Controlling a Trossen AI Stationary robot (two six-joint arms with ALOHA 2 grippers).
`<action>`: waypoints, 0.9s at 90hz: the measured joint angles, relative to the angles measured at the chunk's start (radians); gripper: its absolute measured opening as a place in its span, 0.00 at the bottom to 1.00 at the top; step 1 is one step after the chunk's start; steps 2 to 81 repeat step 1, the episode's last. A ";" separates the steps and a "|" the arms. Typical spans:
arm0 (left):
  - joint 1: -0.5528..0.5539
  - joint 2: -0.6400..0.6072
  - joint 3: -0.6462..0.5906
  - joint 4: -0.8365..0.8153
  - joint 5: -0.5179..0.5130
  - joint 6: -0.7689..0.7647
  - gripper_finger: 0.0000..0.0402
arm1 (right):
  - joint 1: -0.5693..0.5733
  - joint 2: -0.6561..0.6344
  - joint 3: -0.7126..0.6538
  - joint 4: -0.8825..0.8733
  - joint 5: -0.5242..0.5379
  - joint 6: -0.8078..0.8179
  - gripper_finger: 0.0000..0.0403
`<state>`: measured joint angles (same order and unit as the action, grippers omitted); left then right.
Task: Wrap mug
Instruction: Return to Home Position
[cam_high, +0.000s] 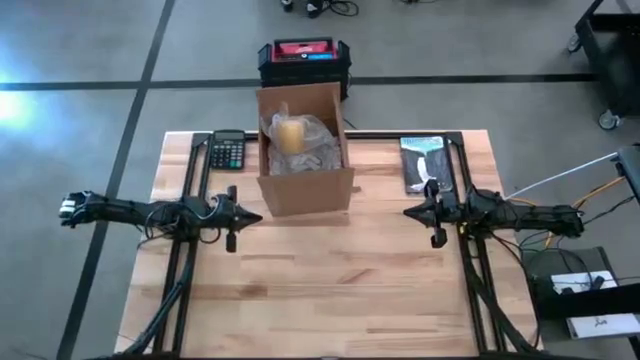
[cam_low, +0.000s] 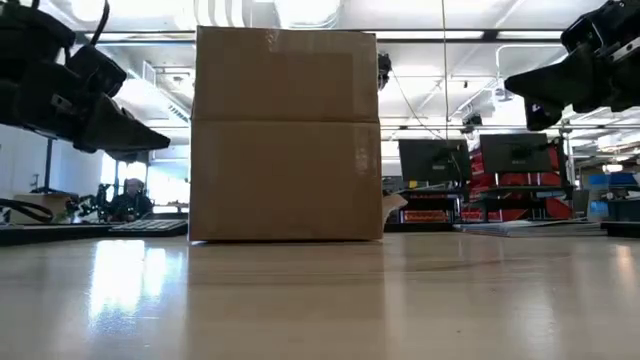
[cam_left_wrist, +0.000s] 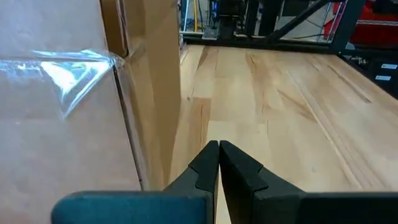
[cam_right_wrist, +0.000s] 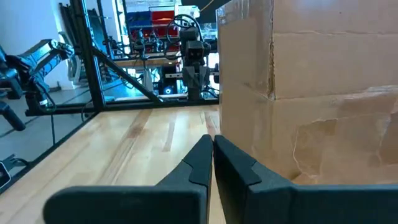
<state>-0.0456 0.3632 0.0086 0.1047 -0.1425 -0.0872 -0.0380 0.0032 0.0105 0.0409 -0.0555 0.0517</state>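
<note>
An open cardboard box (cam_high: 303, 150) stands on the table's far middle. Inside it lies a yellowish mug (cam_high: 289, 134) amid clear crumpled wrapping (cam_high: 310, 155). My left gripper (cam_high: 256, 217) hovers shut above the table just left of the box's near corner, its fingertips (cam_left_wrist: 219, 147) pointing toward the table's right. My right gripper (cam_high: 409, 212) hovers shut to the right of the box, pointing left at the box (cam_right_wrist: 311, 93). Neither holds anything.
A black calculator (cam_high: 228, 151) lies left of the box at the far edge. A dark flat packet (cam_high: 427, 162) lies right of the box. A red-and-black case (cam_high: 303, 62) sits on the floor beyond the table. The near half of the wooden table (cam_high: 330, 300) is bare.
</note>
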 joint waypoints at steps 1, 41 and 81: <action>0.000 0.001 0.000 0.000 0.000 0.000 0.00 | 0.000 0.000 0.000 0.000 0.000 0.000 0.00; 0.000 0.001 0.000 0.000 0.000 0.000 0.00 | 0.000 0.000 0.000 0.000 0.000 0.000 0.00; 0.000 0.001 0.000 0.000 0.000 0.000 0.00 | 0.000 0.000 0.000 0.000 0.000 0.000 0.00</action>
